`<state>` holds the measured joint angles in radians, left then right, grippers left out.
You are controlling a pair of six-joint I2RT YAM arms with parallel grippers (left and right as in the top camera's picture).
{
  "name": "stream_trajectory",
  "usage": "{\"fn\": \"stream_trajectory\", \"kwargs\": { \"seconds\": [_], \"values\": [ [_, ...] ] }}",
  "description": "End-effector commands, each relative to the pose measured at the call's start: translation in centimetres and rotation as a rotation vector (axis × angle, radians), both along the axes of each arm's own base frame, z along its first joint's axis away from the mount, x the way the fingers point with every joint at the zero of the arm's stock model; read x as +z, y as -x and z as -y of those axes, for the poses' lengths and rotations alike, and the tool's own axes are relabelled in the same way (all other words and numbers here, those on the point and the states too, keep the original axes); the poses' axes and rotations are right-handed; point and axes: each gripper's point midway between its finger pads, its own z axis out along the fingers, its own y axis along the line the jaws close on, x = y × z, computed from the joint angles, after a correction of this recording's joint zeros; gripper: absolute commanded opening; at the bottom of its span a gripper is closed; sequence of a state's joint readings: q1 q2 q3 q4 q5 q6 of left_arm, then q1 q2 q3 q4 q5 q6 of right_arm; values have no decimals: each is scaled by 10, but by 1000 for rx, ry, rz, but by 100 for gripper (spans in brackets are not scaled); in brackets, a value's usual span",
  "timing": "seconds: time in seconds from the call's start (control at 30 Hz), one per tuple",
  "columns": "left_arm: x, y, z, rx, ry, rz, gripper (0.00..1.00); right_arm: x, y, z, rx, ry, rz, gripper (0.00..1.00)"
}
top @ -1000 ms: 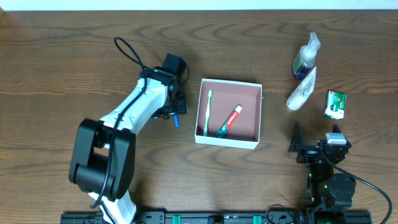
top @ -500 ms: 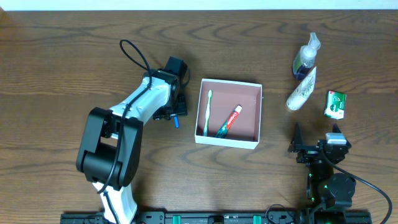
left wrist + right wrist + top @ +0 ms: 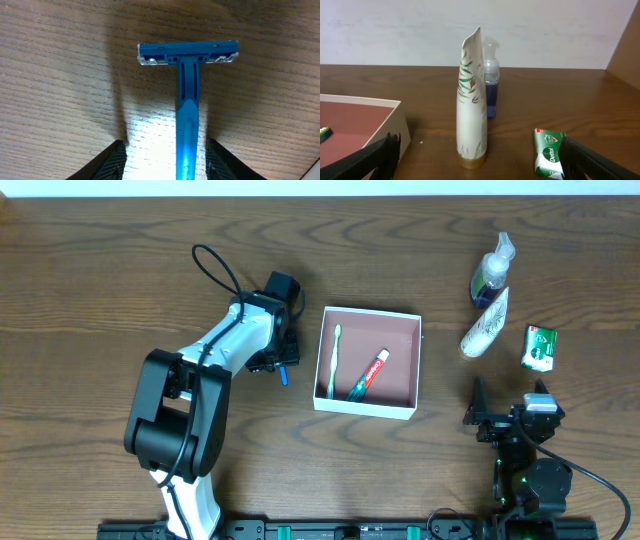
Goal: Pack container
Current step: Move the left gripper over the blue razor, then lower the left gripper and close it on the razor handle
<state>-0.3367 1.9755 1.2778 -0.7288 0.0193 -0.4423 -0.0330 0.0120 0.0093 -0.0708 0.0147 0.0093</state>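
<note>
The container (image 3: 417, 365) is a square white-walled box with a pinkish-brown inside at the table's middle; its corner shows in the right wrist view (image 3: 395, 117). In it lie a toothbrush (image 3: 334, 358) and a toothpaste tube (image 3: 368, 373). A blue razor (image 3: 283, 372) lies on the table left of the box. My left gripper (image 3: 280, 364) is open over it, its fingers on either side of the razor's handle (image 3: 186, 145), head pointing away. My right gripper (image 3: 505, 420) is open and empty at the front right.
A white leaf-print tube (image 3: 485, 323) (image 3: 471, 100), a blue pump bottle (image 3: 492, 272) (image 3: 490, 80) and a green soap packet (image 3: 540, 347) (image 3: 549, 160) stand right of the box. A black cable (image 3: 215, 265) loops behind the left arm.
The left arm's base link swung a little to the right; the left gripper stays over the razor. The right arm has not moved.
</note>
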Motion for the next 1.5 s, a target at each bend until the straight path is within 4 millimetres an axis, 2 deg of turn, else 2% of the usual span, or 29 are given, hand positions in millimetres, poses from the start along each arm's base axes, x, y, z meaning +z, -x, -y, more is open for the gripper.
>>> {"fn": "stream_trajectory", "kwargs": {
  "seconds": [0.0,0.1,0.33,0.5,0.6,0.7,0.83,0.97,1.07,1.23,1.33,1.47],
  "values": [
    [-11,5,-4,15,-11,-33,52,-1,0,-3,15,14,-1,99],
    [-17,9,-2,14,1,-57,52,-1,0,-3,15,14,-1,99],
    [-18,8,0,14,8,-57,51,-1,0,-3,15,14,-1,99],
    [-18,8,-1,14,7,-57,27,-1,0,-3,15,14,-1,99],
    [-17,8,-1,14,7,-57,19,-1,0,-3,16,14,-1,99],
    [-16,7,0,14,8,-54,6,-1,0,-3,15,14,-1,99],
    [-6,0,1,-1,12,-25,6,-1,0,-3,15,14,-1,99],
    [25,-15,6,-60,29,47,6,-1,0,-3,15,14,-1,99],
    [59,-25,9,-87,46,112,6,-1,0,-3,15,14,-1,99],
    [132,-36,14,-91,94,276,6,-1,0,-3,15,14,-1,99],
    [176,-31,19,-106,133,390,6,-1,0,-3,15,14,-1,99],
    [217,-12,42,-179,189,486,6,-1,0,-3,16,14,-1,99]
  ]
}}
